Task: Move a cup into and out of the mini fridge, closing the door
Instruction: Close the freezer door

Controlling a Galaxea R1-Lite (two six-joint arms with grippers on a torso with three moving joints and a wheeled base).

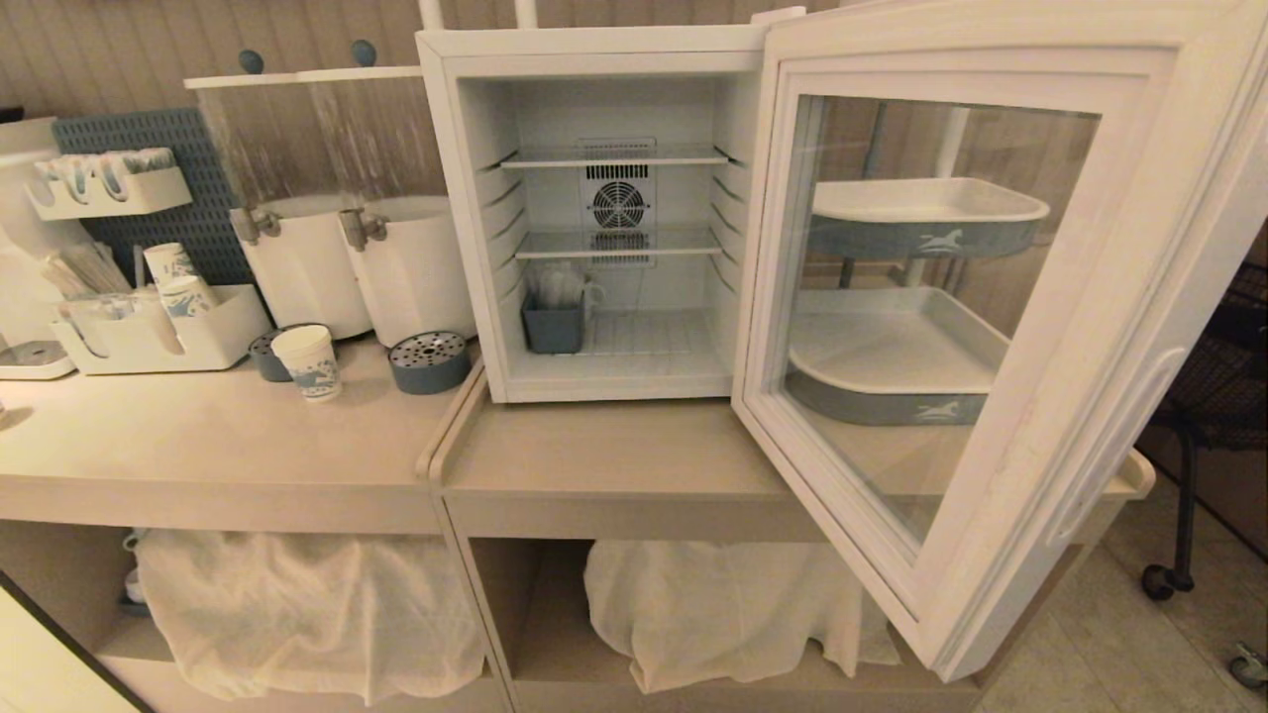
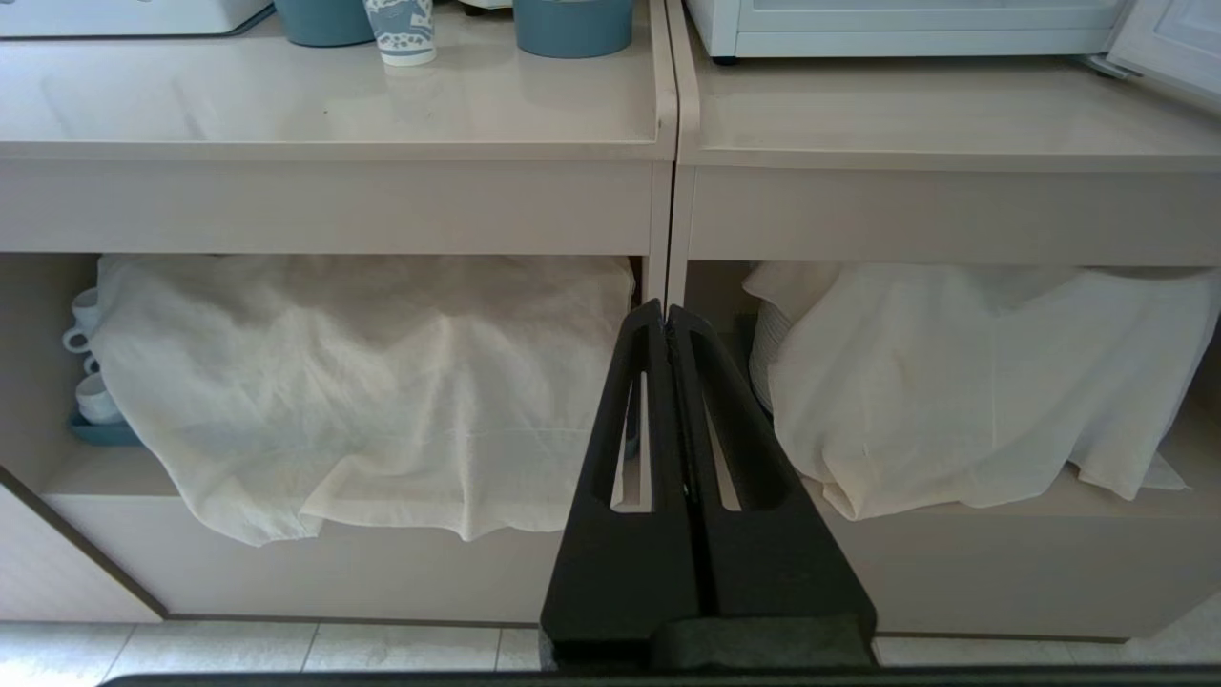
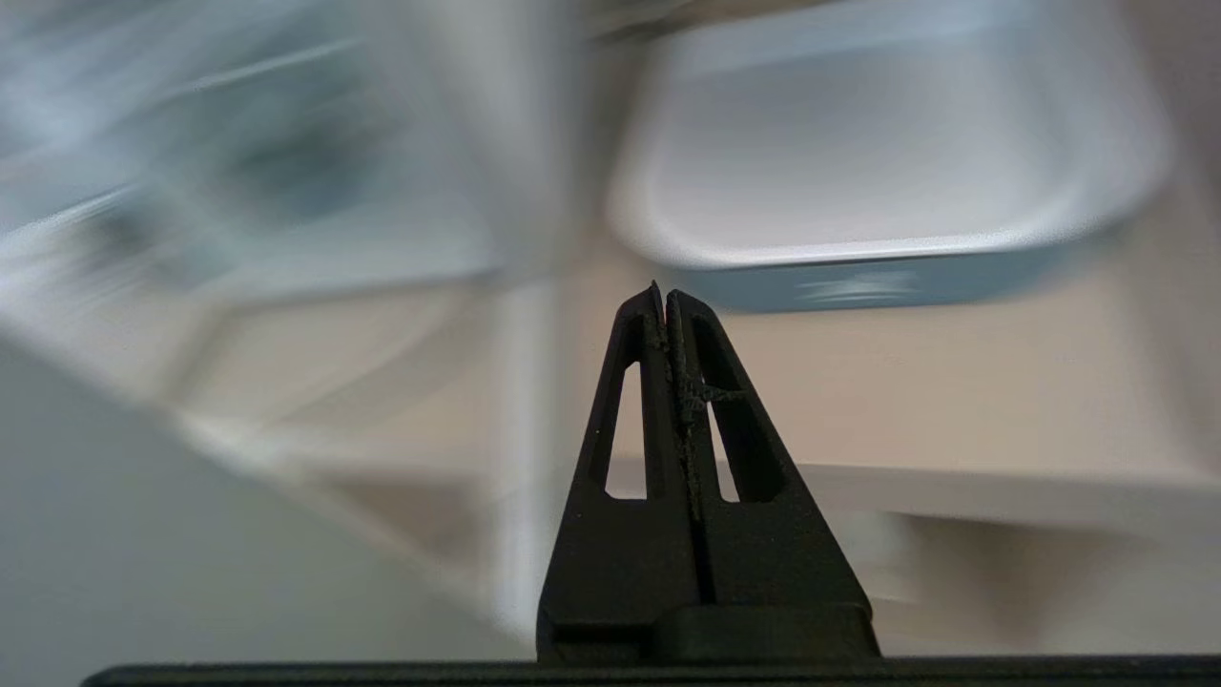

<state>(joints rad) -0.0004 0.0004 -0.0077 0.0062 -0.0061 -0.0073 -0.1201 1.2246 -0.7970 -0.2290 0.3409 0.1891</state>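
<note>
Left gripper [image 2: 668,310] is clenched and empty, low before the bench [image 1: 614,456]; right gripper [image 3: 665,291] is clenched and empty too. The cup [image 1: 307,362] stands on the bench, left of the mini fridge [image 1: 594,59], whose door [image 1: 1001,515] hangs wide open.

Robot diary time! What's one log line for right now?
door: wide open | cup: on counter, left of mini fridge | left gripper: shut, empty, low | right gripper: shut, empty

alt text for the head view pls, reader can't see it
A white mini fridge stands on a beige counter with its glass door swung wide open to the right. A blue-patterned paper cup stands on the counter left of the fridge; no end effector shows.
</note>
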